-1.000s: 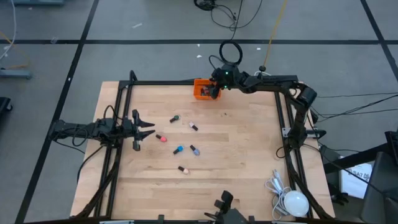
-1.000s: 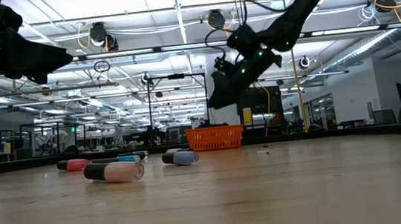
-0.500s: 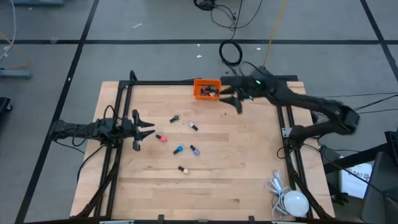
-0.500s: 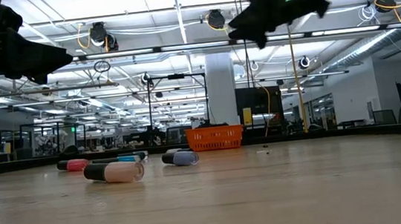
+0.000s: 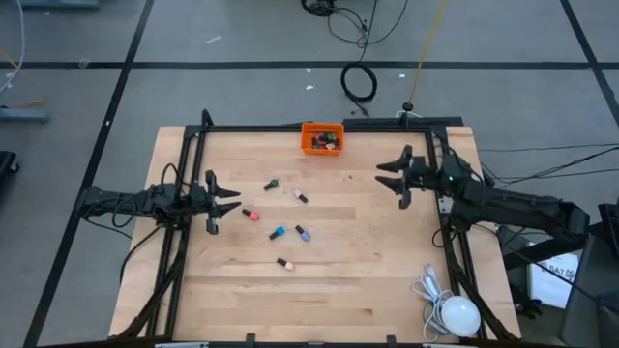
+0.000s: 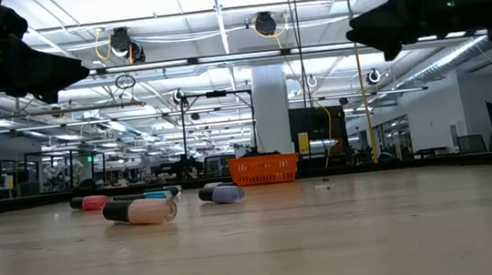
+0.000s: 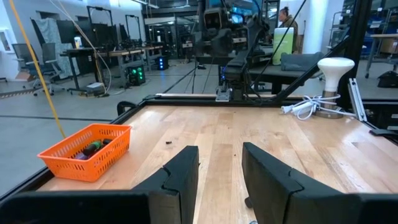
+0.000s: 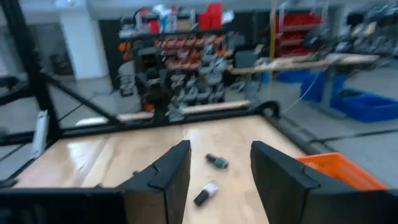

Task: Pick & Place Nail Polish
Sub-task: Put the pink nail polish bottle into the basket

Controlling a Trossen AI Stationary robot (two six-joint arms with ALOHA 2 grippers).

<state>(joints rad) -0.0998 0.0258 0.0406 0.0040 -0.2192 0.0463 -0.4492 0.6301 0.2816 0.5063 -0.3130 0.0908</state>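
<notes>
Several small nail polish bottles lie on their sides on the wooden table: a dark green one point(image 5: 272, 184), a pale purple one point(image 5: 301, 196), a pink one point(image 5: 250, 215), a blue one point(image 5: 278, 233), a lavender one point(image 5: 303, 233) and a peach one point(image 5: 283, 263). More bottles lie in the orange bin point(image 5: 322, 137) at the far edge. My left gripper point(image 5: 232, 200) is open and empty at the left, above the table and left of the pink bottle. My right gripper point(image 5: 384, 174) is open and empty at the right, facing the bottles; its wrist view point(image 8: 219, 152) shows two of them point(image 8: 217, 162).
A black frame point(image 5: 290, 127) runs along the table's far, left and right sides. A white domed lamp with a coiled cable point(image 5: 455, 311) sits at the near right corner. Bare wood point(image 5: 368, 261) lies between the bottles and the right rail. The bin also shows in the left wrist view point(image 7: 87, 149).
My right gripper has gone from above the orange bin toward the table's right edge and nearer, and has turned so that its fingers point toward the table's left. The bottles and the bin have stayed where they were.
</notes>
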